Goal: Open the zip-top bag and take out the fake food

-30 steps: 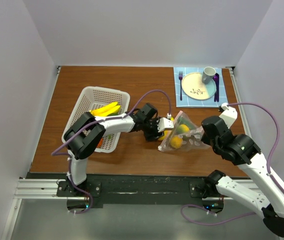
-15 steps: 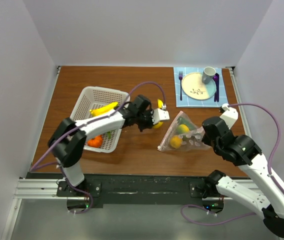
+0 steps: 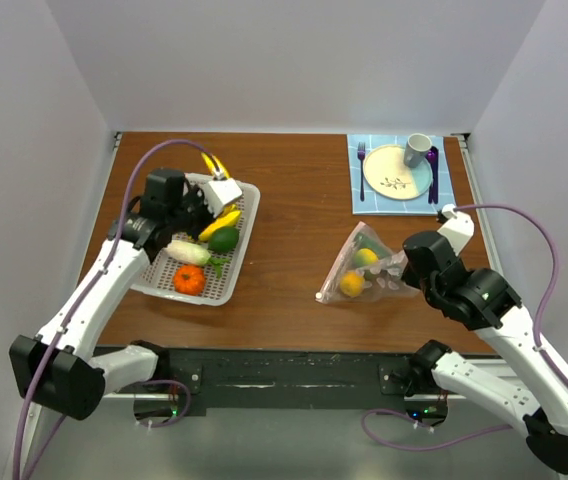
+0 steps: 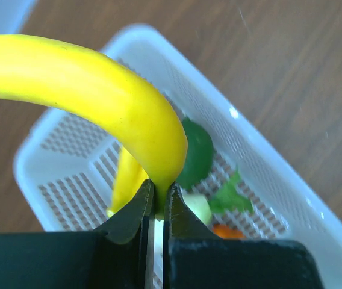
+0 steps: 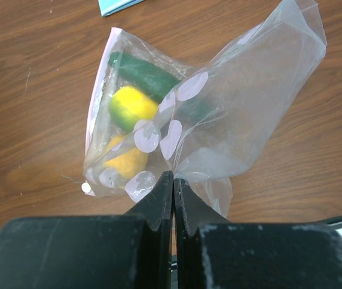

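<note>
A: Left hand (image 4: 158, 195) is clamped almost shut on the tip of a yellow banana (image 4: 99, 102), which hangs over the white basket (image 4: 261, 150).

B: Which step is that?

A: Looks like drop-off. The banana is above the basket, not in it. The basket already holds another banana (image 3: 220, 221), a round green piece (image 3: 224, 240), a white-green piece (image 3: 188, 252) and an orange one (image 3: 189, 281).

B: Right hand?

A: Right hand (image 5: 173, 180) is fully shut, pinching a fold of the bag (image 5: 237, 102) at the end away from the pink zip strip (image 5: 96, 120). The bag lies on the bench (image 3: 294, 200), right of centre, with the zip edge facing the left arm's side.

B: What's inside it?

A: A dark green cucumber (image 5: 144, 72), a yellow-green lemon (image 5: 132, 105) and an orange-yellow piece (image 5: 126, 161) nearest the zip. Can't tell if anything sits under them.

B: Next move?

A: My read: lower the left hand a bit, then open it. The grip is on the very tip, so the banana may swing or bounce off the rim. After that, cross the bench to the bag's mouth. The bag is well apart from the left hand, with bare bench between them. The right hand's pinch should stop the bag sliding when the left hand reaches in.

B: Is the mouth open enough?

A: Can't tell, the film is too crumpled in the wrist view. The plate (image 3: 379, 170) and cup (image 3: 417, 150) sit in the far right corner, well apart from both hands.
</note>
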Robot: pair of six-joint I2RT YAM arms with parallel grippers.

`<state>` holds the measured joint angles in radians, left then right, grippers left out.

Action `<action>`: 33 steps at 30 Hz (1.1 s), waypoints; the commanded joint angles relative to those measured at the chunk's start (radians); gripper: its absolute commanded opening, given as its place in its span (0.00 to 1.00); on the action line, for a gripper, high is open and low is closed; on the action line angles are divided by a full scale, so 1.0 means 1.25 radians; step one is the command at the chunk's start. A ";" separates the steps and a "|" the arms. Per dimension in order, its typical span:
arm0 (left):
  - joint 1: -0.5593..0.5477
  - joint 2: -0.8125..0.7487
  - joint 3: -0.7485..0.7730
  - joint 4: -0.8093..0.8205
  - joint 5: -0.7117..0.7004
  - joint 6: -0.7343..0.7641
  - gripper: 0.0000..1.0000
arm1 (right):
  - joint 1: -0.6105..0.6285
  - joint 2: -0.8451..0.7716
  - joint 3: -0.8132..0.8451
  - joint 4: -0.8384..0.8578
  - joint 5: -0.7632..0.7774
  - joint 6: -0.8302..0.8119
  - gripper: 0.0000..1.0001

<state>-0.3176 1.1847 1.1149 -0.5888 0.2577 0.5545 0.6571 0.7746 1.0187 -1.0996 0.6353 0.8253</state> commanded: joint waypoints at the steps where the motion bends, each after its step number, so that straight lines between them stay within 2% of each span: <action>1: 0.054 -0.031 -0.103 -0.062 -0.001 0.048 0.00 | 0.002 0.010 0.029 0.040 -0.003 -0.011 0.00; 7: 0.120 0.002 -0.179 -0.013 0.070 0.051 0.00 | 0.002 0.025 0.050 0.053 -0.015 -0.025 0.00; 10: 0.119 0.019 -0.172 0.011 0.075 0.018 0.53 | 0.002 0.041 0.086 0.048 -0.013 -0.044 0.00; 11: 0.119 0.018 -0.153 0.016 0.080 0.007 0.85 | 0.002 0.047 0.098 0.048 -0.012 -0.052 0.00; 12: 0.119 0.017 -0.139 0.021 0.100 -0.019 0.99 | 0.002 0.060 0.125 0.046 -0.011 -0.065 0.00; 15: 0.111 0.025 -0.069 0.021 0.167 -0.067 1.00 | 0.002 0.097 0.191 0.045 -0.019 -0.092 0.00; 18: 0.037 0.036 -0.030 0.015 0.184 -0.121 1.00 | 0.003 0.132 0.277 0.046 -0.048 -0.120 0.00; 21: -0.131 0.046 -0.050 0.071 0.146 -0.159 1.00 | 0.003 0.178 0.365 0.049 -0.074 -0.137 0.00; 24: -0.229 0.090 -0.060 0.093 0.123 -0.171 1.00 | 0.004 0.205 0.418 0.049 -0.098 -0.141 0.00; 27: -0.291 0.144 -0.070 0.119 0.087 -0.158 1.00 | 0.004 0.205 0.413 0.064 -0.124 -0.136 0.00; 33: -0.321 0.214 -0.105 0.194 0.077 -0.160 1.00 | 0.016 0.216 0.411 0.103 -0.168 -0.135 0.00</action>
<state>-0.7071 1.4261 1.0058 -0.4503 0.3782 0.3775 0.6643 1.0367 1.5089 -1.0336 0.4801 0.6758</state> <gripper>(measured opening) 0.995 0.010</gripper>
